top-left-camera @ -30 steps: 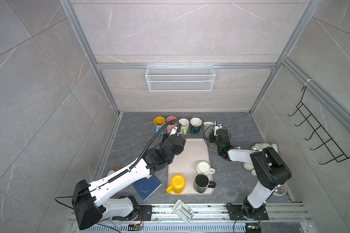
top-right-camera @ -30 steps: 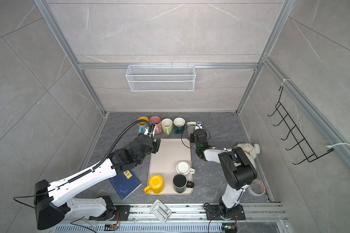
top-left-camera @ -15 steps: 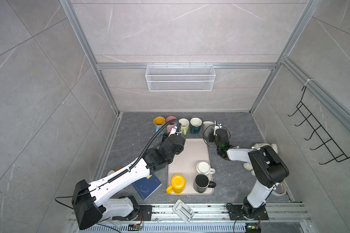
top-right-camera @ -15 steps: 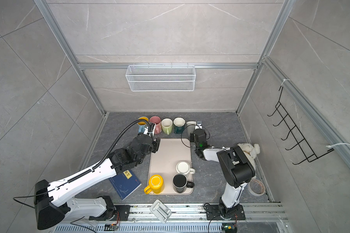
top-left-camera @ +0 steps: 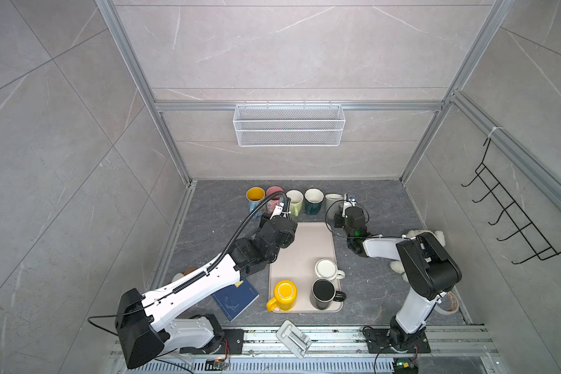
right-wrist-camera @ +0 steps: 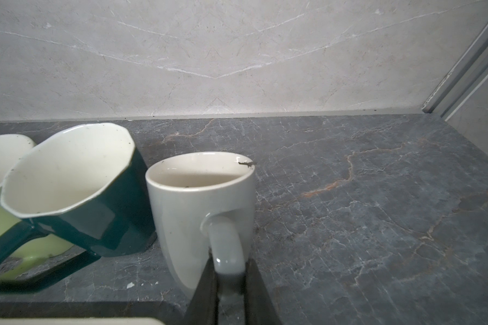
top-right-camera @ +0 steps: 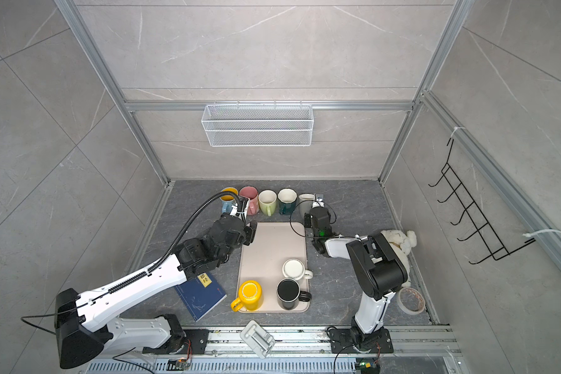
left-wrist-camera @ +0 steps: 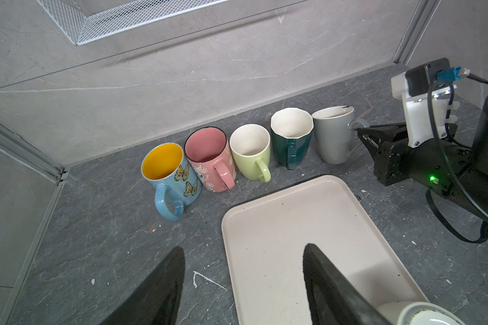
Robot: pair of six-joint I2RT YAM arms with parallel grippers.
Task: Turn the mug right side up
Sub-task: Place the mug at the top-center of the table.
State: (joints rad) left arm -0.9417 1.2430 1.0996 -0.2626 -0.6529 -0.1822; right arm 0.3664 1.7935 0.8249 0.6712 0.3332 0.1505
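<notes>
Nearest, along the front edge: aluminium rail (top-left-camera: pixel 337 339) carrying both arm bases, with a small white plastic clamp (top-left-camera: pixel 293 338) on it

Just behind, on the dark grey marbled tabletop (top-left-camera: pixel 214 210): dark blue notebook (top-left-camera: pixel 237 299) to the left, roll of pale tape (top-right-camera: pixel 410 300) and white plush toy (top-right-camera: pixel 399 241) by the right wall

In the middle: beige rounded plastic tray (top-left-camera: pixel 302 249), with yellow mug (top-left-camera: pixel 284 294), black mug (top-left-camera: pixel 324 291) and white mug (top-left-camera: pixel 326 269) at its near end, far half bare

Above the tray's far left corner: left gripper (left-wrist-camera: pixel 243 281), fingers spread wide, nothing between them

Off the tray's far right corner: right gripper (right-wrist-camera: pixel 228 270), fingers pinched tight on the handle of the pale grey ceramic mug (right-wrist-camera: pixel 197 213)

Stands upright, mouth up, on the tabletop, at the right end of a row along the back wall, just beside a dark green angular-rimmed mug (left-wrist-camera: pixel 292 138)

Leftward along that row: light green mug (left-wrist-camera: pixel 251 152), pink mug (left-wrist-camera: pixel 209 157), blue butterfly mug (left-wrist-camera: pixel 169 171) with yellow inside

Beyond: grey marbled tile walls (top-left-camera: pixel 272 64) in aluminium framing, white wire-mesh basket (top-left-camera: pixel 289 124) on the back one, black wire hook rack (top-left-camera: pixel 512 220) on the right one
</notes>
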